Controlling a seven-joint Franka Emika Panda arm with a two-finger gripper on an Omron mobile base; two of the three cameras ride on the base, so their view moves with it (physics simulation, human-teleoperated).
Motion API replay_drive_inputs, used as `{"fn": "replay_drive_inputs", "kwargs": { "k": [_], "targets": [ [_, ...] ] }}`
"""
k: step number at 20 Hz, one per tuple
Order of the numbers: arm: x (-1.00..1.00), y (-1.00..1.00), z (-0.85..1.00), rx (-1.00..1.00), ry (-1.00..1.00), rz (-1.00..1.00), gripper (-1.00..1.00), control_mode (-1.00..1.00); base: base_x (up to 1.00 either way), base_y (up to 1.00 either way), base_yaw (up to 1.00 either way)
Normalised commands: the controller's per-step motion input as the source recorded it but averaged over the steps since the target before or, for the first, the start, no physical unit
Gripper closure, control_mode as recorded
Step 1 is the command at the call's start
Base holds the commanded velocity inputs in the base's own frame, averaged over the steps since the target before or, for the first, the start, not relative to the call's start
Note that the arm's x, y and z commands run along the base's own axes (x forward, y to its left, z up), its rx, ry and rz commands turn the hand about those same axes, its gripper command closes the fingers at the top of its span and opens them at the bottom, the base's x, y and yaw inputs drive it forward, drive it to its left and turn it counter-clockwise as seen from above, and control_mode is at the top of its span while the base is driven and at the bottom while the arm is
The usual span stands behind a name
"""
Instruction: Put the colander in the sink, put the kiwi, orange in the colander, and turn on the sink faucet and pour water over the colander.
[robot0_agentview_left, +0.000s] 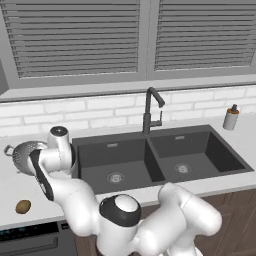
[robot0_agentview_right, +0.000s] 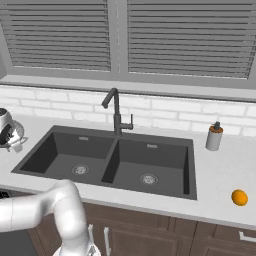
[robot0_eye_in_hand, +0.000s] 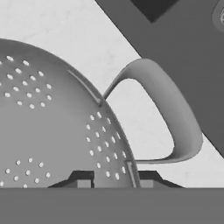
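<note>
The silvery colander (robot0_agentview_left: 21, 156) (robot0_eye_in_hand: 52, 131) stands on the counter left of the dark double sink (robot0_agentview_left: 165, 131) (robot0_agentview_right: 120, 186). My gripper (robot0_eye_in_hand: 113, 179) is down at its rim beside one loop handle (robot0_eye_in_hand: 175, 127). One fingertip is inside the bowl and one outside, wide apart around the rim wall. The brown kiwi (robot0_agentview_left: 23, 206) lies on the counter near the front edge, left of the arm. Right of the sink, the orange (robot0_agentview_right: 239, 197) rests on the counter. The dark sink faucet (robot0_agentview_left: 150, 110) (robot0_agentview_right: 116, 112) rises behind the divider, and no water shows.
A pale soap bottle (robot0_agentview_left: 230, 118) (robot0_agentview_right: 214, 136) stands at the back right of the sink. Both basins hold only their silver drains (robot0_agentview_left: 115, 177). A white tiled wall and shuttered windows close off the back. My own arm (robot0_agentview_left: 75, 200) crosses the counter front.
</note>
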Motion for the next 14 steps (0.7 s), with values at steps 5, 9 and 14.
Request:
{"fn": "replay_drive_inputs", "kwargs": {
  "k": [5,9,14],
  "targets": [
    [-0.22,0.01,0.22,0.06,-0.07,-0.37,1.0,-1.0,0.0,0.0,0.0],
    [-0.26,0.02,0.58,0.08,-0.06,-0.4,1.0,-1.0,0.0,0.0,0.0],
    [-0.59,-0.14,0.56,0.14,-0.07,-0.57,1.0,-1.0,0.0,0.0,0.0]
  ]
}}
